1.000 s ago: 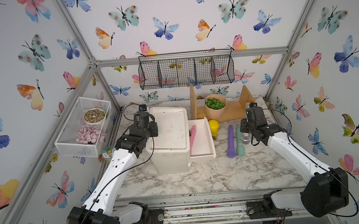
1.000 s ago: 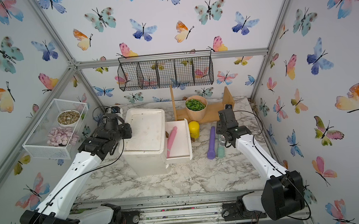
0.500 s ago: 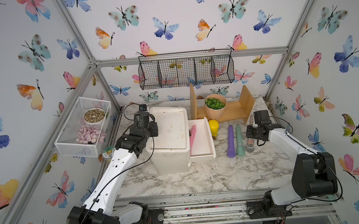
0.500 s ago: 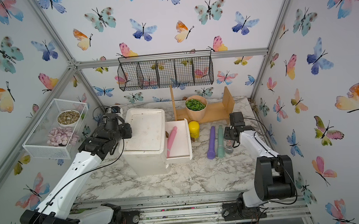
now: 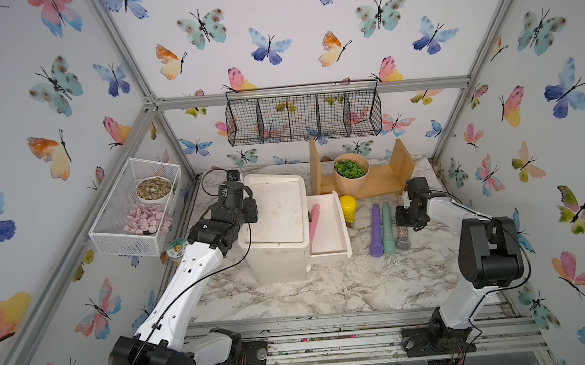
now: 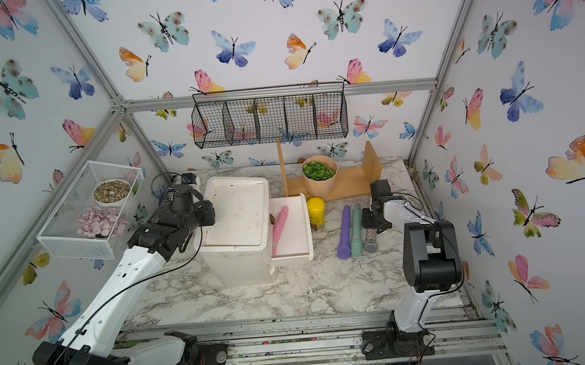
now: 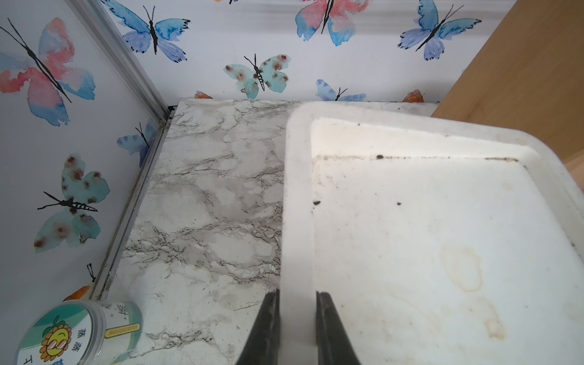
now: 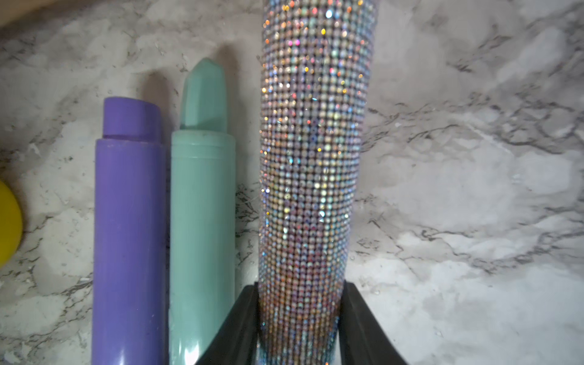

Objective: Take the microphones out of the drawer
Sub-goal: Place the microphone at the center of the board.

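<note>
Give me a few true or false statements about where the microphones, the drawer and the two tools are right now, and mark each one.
1. The drawer stands open with a pink microphone in it. True.
2. The right tool is closed on the purple microphone. False: it is closed on the glittery microphone; the purple one lies free on the table.
3. The left tool pinches the rim of the white box. True.
4. The yellow bottle stands in the drawer. False: it stands on the table beside the drawer.
5. The teal microphone lies between the purple and the glittery one. True.
</note>
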Robot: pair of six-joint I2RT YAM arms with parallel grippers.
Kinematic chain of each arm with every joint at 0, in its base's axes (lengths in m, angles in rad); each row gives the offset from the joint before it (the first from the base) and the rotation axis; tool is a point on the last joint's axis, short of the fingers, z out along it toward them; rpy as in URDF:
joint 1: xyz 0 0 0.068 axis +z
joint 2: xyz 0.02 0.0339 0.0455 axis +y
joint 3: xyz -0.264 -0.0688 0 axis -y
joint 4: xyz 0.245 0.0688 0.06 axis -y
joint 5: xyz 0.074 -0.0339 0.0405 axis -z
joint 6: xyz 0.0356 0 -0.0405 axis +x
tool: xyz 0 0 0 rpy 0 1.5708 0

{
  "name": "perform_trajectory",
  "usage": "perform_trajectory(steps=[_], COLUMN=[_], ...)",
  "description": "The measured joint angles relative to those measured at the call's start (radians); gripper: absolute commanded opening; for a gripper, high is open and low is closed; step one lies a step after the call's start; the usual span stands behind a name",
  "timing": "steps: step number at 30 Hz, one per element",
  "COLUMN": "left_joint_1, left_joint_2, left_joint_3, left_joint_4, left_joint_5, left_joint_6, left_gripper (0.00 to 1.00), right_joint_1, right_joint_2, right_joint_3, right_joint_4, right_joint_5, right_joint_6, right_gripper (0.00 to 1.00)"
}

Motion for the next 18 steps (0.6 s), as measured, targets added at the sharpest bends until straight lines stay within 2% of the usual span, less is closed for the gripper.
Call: perform_trajectory(steps=[5,18], left_joint_1=[0.0,0.0], left_joint_2=[0.0,0.0], left_joint_3=[0.0,0.0], left_joint_4=[0.0,0.0], left_joint_5=[0.0,0.0], left_joint_6=[0.0,0.0], left_gripper=[0.0,0.0], right_joint_1=[0.0,-0.004], right_joint_2=[0.031,0.073], right_joint_3=[0.007,0.055], right_joint_4=[-0.007,-0.021], right_joint_5=[-0.043,-0.183], right_joint_6=[-0.009,-0.007], right_gripper=[0.25,0.45])
